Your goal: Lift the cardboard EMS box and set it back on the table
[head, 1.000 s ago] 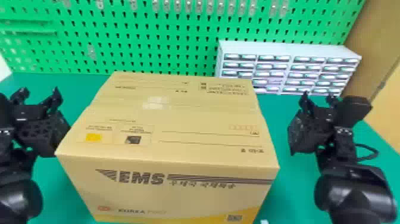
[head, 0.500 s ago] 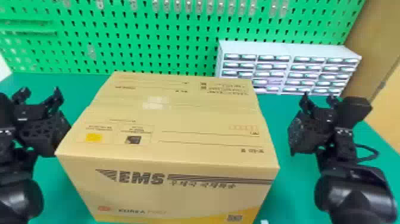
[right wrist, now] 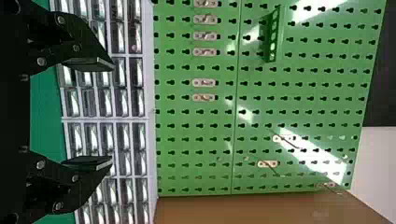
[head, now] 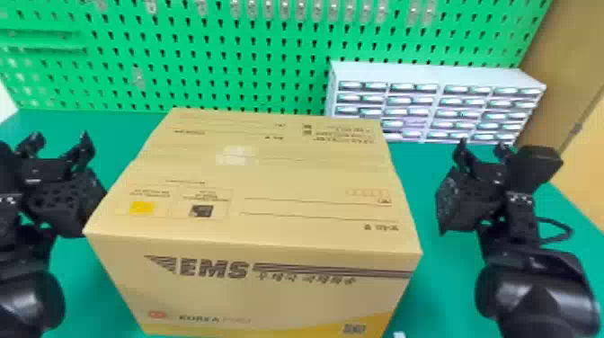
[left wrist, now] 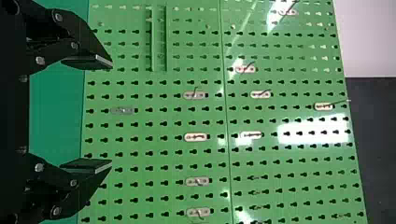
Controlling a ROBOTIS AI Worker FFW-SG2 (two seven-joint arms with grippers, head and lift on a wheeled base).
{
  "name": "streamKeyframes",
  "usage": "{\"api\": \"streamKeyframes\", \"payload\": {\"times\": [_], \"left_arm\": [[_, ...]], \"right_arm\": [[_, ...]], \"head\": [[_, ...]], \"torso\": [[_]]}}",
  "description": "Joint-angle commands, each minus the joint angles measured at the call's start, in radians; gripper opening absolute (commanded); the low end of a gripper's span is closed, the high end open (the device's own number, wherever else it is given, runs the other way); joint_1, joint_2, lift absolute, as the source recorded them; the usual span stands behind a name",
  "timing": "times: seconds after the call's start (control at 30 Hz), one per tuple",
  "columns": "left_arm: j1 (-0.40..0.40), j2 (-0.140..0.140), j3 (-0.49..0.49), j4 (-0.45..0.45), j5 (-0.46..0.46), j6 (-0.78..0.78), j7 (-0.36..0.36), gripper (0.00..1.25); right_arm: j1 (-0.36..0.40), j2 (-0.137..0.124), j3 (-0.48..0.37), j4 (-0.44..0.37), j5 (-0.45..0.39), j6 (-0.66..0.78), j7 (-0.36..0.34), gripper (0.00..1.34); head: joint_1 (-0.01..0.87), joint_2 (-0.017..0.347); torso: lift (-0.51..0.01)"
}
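Green pegboard [head: 292,83] backs a green table [head: 449,287], with a pale cabinet of small drawers [head: 436,73] standing at the back right, as the cardboard EMS box [head: 269,180] sits between my two arms — closed on top, its lettered side toward the head camera and a yellow band low on that face. On the box's left, I have the left gripper [head: 60,143] close alongside, though I cannot tell whether its body touches the cardboard; its fingers are spread wide and hold nothing. On the other side, the right gripper [head: 481,149] hangs apart from the box — also wide open and empty — with green tabletop between the two and the drawers beyond it.
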Motion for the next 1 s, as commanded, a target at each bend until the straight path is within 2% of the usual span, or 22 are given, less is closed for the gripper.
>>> {"api": "streamKeyframes", "payload": {"times": [0.0,0.97], "left_arm": [[0.0,0.0,0.0,0.0,-0.003,0.001,0.0,0.75],[0.003,0.0,-0.003,-0.003,-0.006,-0.001,0.0,0.75]], "right_arm": [[0.001,0.0,-0.001,0.0,0.002,0.0,0.0,0.79],[-0.002,0.0,-0.003,0.0,0.011,0.0,0.0,0.79]], "head": [[0.678,-0.015],[0.678,-0.015]], "torso": [[-0.094],[-0.094]]}}
